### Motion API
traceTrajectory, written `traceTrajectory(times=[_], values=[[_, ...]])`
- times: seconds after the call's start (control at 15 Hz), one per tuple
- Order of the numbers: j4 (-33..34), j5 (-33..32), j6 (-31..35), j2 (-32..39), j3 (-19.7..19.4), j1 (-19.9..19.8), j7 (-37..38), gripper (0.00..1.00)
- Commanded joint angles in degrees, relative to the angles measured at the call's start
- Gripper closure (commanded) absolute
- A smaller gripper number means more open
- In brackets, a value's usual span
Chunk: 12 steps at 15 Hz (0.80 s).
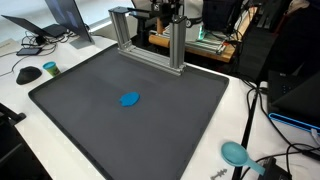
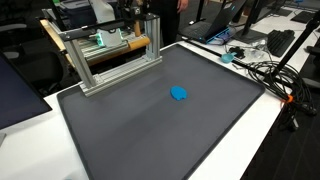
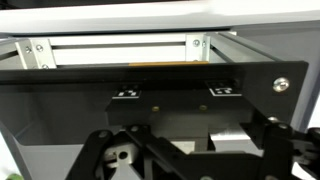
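My gripper (image 3: 185, 152) is up at the back of the table, above the aluminium frame (image 1: 150, 45), and shows as a dark shape in both exterior views (image 2: 137, 12). In the wrist view its two fingers stand wide apart with nothing between them. They face the frame's rails (image 3: 120, 45) and a black plate with two small markers (image 3: 175, 93). A small blue object (image 1: 130, 99) lies alone near the middle of the dark mat (image 1: 90, 130), well away from the gripper. It also shows in an exterior view (image 2: 179, 94).
The mat (image 2: 150, 135) covers most of a white table. A wooden bar (image 2: 120, 45) lies behind the frame. A teal round tool (image 1: 235, 153) and cables (image 2: 270, 75) lie off one side of the mat. A mouse (image 1: 28, 74) and a laptop (image 1: 65, 20) lie off another side.
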Motion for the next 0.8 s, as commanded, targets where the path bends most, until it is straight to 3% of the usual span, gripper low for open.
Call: traceTrajectory(times=[0.0,0.47,0.73], values=[[-0.3,1.0,1.4,0.7,1.5,-0.4,2.0,0.00],[-0.3,-0.6,3.0,0.9,3.2,-1.4,4.8,0.00],[-0.3,-4.6,2.3,1.1,4.8,-2.3,4.4,0.00]])
